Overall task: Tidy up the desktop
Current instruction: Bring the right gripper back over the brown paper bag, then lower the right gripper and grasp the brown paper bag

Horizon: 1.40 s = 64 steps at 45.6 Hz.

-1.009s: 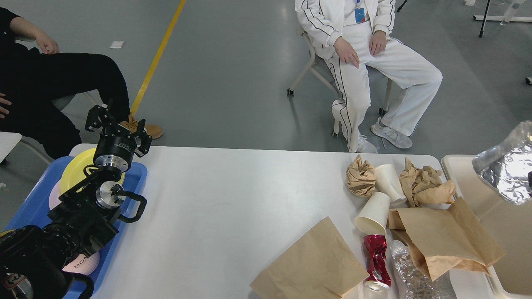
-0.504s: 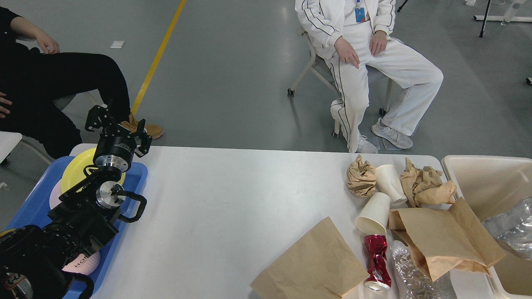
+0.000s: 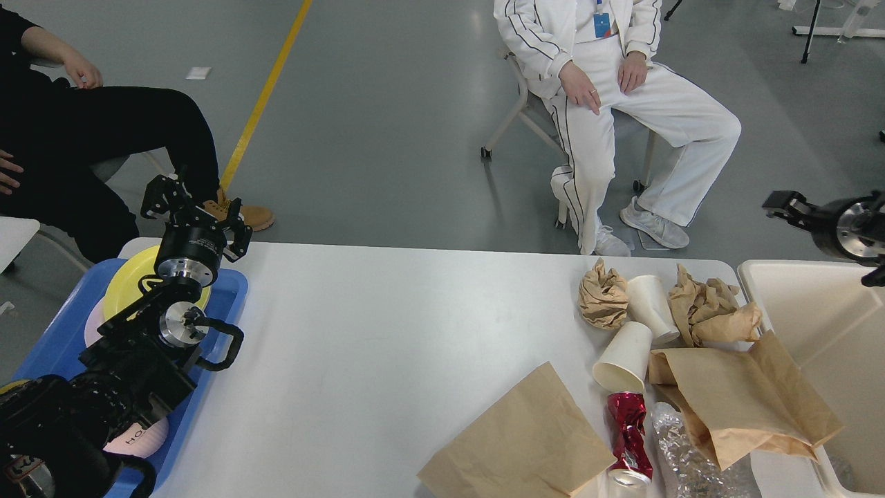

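Over at the far left corner, the left gripper [image 3: 192,211] stands raised above the blue tray [image 3: 231,304], its two fingers spread apart with nothing between them. Under that arm the tray holds a yellow plate [image 3: 124,280] and pink plates. At the right edge the right gripper [image 3: 785,205] hangs over the far rim of the cream bin [image 3: 760,290]; it is seen too small and side-on to tell whether its fingers are parted. Between tray and bin lies the white desktop [image 3: 387,332], bare in the middle. Toward its right end lie crumpled brown paper [image 3: 603,297], two tipped paper cups [image 3: 626,356], brown paper bags [image 3: 515,439], a crushed red can [image 3: 628,432] and crumpled foil [image 3: 681,463].
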Motion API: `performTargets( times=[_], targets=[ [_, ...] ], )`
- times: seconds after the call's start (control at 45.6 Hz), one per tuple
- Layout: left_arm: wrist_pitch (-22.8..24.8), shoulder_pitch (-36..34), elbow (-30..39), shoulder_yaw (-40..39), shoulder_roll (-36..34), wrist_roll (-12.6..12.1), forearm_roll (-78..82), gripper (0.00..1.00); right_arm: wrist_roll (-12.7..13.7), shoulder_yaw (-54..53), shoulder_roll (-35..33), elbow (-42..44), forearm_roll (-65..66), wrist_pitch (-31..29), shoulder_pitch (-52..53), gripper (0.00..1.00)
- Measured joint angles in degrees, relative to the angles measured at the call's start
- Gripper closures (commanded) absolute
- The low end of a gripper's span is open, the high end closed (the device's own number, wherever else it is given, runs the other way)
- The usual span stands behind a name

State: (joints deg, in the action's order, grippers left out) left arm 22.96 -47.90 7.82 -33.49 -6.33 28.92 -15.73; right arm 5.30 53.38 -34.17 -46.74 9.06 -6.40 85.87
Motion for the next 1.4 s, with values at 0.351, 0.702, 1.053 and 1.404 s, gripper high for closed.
performTargets(
  times=[0.351,0.702,1.053,1.404],
  targets=[
    [0.0,0.0,0.0,0.0,0.0,0.0,0.0,0.04,-0.7,8.0,12.9,-17.4,0.3,-23.2,29.1,0.0],
    [0.0,0.0,0.0,0.0,0.0,0.0,0.0,0.04,-0.3,0.1,15.1,-22.2,0.3,-44.1,36.6,0.0],
    [0.0,0.0,0.0,0.0,0.0,0.0,0.0,0.04,2.4,0.0,15.4,-23.7,2.3,-40.2,21.5,0.0],
    [0.0,0.0,0.0,0.0,0.0,0.0,0.0,0.04,2.6,-0.7,18.4,-23.2,5.1,-31.3,9.1,0.0]
  ],
)
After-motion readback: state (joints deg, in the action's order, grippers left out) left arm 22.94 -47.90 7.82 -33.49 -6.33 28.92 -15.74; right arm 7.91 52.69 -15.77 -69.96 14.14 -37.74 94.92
